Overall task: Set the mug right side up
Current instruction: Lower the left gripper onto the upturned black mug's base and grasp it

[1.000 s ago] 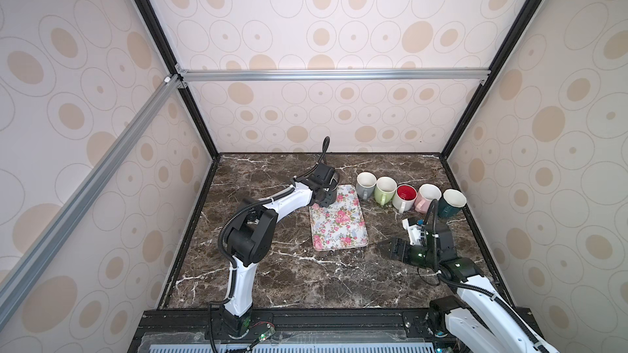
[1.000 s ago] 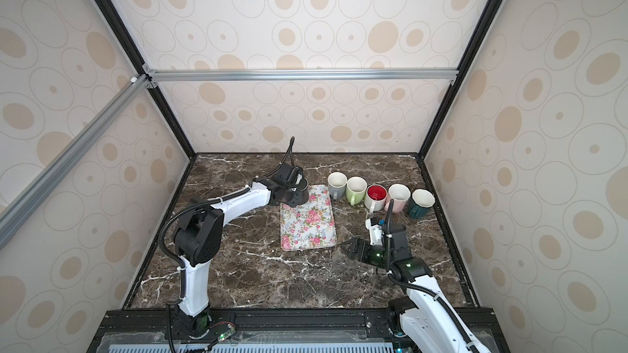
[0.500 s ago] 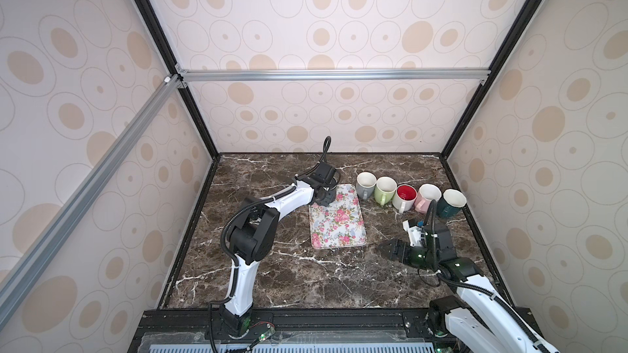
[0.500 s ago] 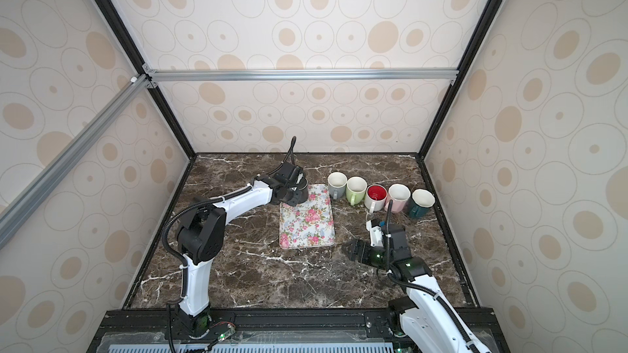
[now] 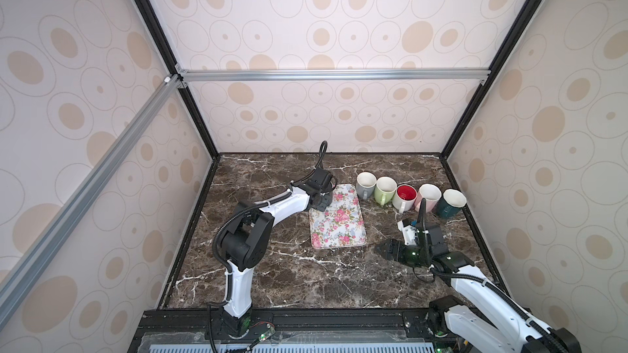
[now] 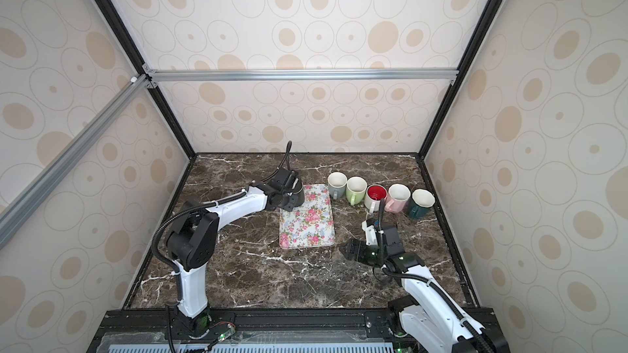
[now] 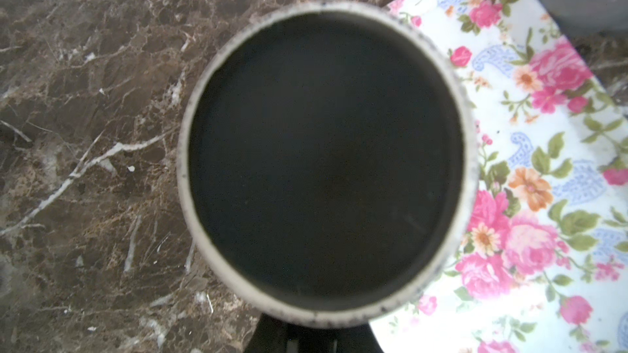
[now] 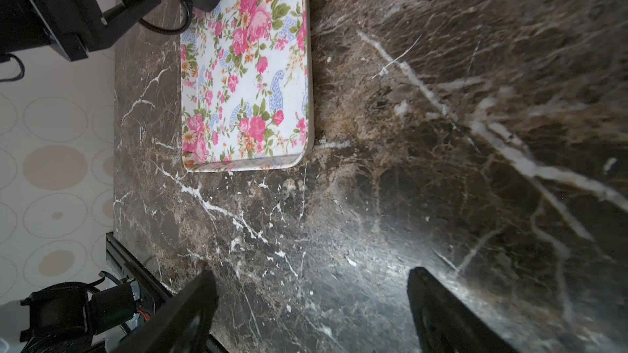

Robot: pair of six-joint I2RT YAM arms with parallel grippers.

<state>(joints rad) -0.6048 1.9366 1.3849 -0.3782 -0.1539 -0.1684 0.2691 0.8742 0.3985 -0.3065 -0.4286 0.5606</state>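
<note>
A black mug (image 7: 323, 164) stands upside down on the far left corner of the floral tray (image 5: 339, 232), partly over its edge. Its dark base with a pale unglazed ring fills the left wrist view. In both top views my left gripper (image 5: 321, 200) (image 6: 289, 200) sits against the mug's (image 6: 299, 195) near left side. Its dark jaws (image 7: 311, 337) stand close together at the mug's wall, shut on the mug; what they pinch is hidden. My right gripper (image 5: 382, 249) (image 8: 311, 276) hovers open and empty over bare marble, right of the tray's near corner.
Several upright mugs line the back right: grey (image 5: 365, 183), green (image 5: 385, 188), white with red inside (image 5: 404, 195), pink (image 5: 429, 196), dark green (image 5: 452, 202). Patterned walls with black frame posts close in the marble table (image 5: 289, 283) on three sides.
My left gripper's jaws have closed in at the black mug. Both arms stay nearly where they were.
</note>
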